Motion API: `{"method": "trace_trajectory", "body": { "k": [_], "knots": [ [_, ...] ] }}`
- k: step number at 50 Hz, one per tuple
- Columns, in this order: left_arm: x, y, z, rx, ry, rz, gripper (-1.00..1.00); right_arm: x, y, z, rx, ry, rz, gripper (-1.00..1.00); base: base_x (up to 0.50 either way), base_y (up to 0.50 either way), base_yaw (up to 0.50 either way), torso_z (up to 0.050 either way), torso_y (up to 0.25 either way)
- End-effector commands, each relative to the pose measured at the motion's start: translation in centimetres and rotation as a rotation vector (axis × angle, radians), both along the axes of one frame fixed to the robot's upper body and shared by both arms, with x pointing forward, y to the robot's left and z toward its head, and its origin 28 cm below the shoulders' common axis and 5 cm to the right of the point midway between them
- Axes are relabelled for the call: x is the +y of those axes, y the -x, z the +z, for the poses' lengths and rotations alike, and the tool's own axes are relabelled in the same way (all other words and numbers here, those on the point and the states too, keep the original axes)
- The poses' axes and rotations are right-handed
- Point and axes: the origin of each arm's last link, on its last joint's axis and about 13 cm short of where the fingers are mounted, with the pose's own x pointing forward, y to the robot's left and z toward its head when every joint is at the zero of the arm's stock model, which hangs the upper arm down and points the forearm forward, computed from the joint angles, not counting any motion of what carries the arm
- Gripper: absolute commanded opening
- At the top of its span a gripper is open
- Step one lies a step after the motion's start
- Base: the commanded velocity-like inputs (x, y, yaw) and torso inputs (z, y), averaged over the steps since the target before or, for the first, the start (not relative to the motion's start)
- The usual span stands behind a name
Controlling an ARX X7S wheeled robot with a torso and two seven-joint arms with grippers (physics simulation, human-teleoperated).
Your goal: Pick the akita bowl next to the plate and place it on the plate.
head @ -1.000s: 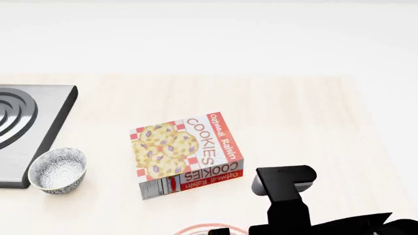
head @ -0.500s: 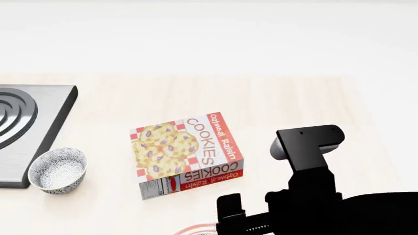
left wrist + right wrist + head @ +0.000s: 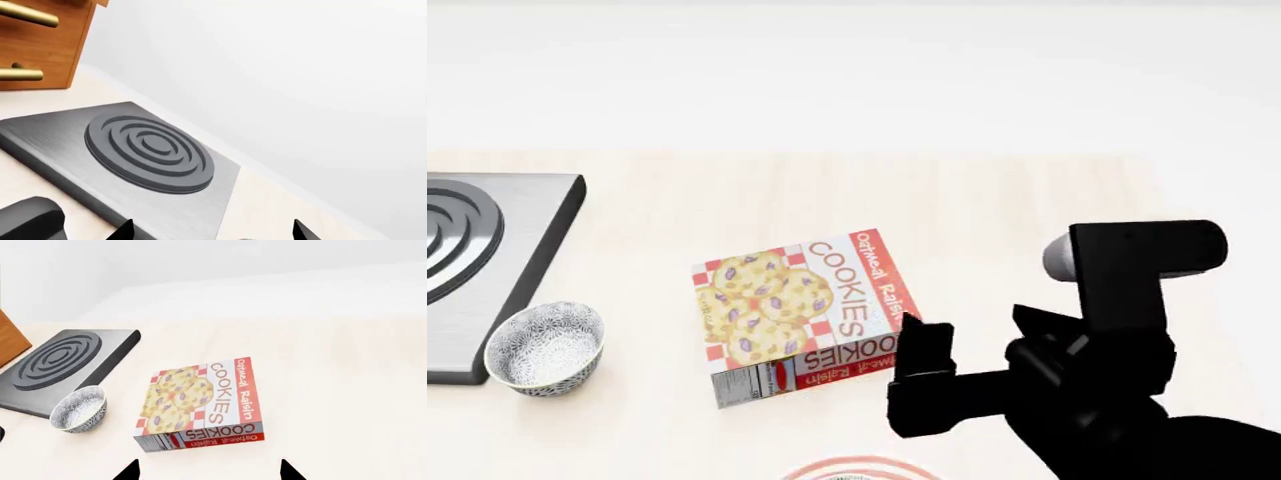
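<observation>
Bowl (image 3: 546, 348) — upright on the table (image 3: 1001, 200), touching the hob's (image 3: 481, 270) near corner, far to the left of the right gripper (image 3: 924, 375), with the cookie box (image 3: 807, 315) between. Plate (image 3: 861, 470): only a rim sliver at the head view's bottom edge. Right fingers (image 3: 128, 471) spread wide, empty; left fingers (image 3: 301, 231) likewise — probably nearer this bowl.

cookie box (image 3: 807, 316) between right gripper (image 3: 924, 378) and akita bowl (image 3: 546, 348), counter beyond open
</observation>
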Motion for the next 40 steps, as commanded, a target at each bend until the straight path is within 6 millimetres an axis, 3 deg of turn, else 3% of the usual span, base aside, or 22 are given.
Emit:
{"method": "trace_trajectory", "body": {
  "k": [1, 21, 40],
  "knots": [
    [-0.1, 0.3, 0.7, -0.001, -0.003, 0.0, 1.0, 0.0, 0.4, -0.8, -0.164, 0.002, -0.142, 1.0, 0.0, 0.0, 0.0, 0.0, 0.0],
    [-0.3, 0.4, 0.4, -0.002, -0.005, -0.002, 1.0, -0.2, 0.7, -3.8, -0.348, 0.047, -0.326, 1.0, 0.0, 0.0, 0.0, 0.0, 0.0],
    [-0.2, 0.3, 0.4, 0.0, 0.003, -0.003, 1.0, -0.5, 1.8, -4.5, -0.491, 0.112, -0.384, 1.0, 0.0, 0.0, 0.0, 0.0, 0.0]
  ]
}}
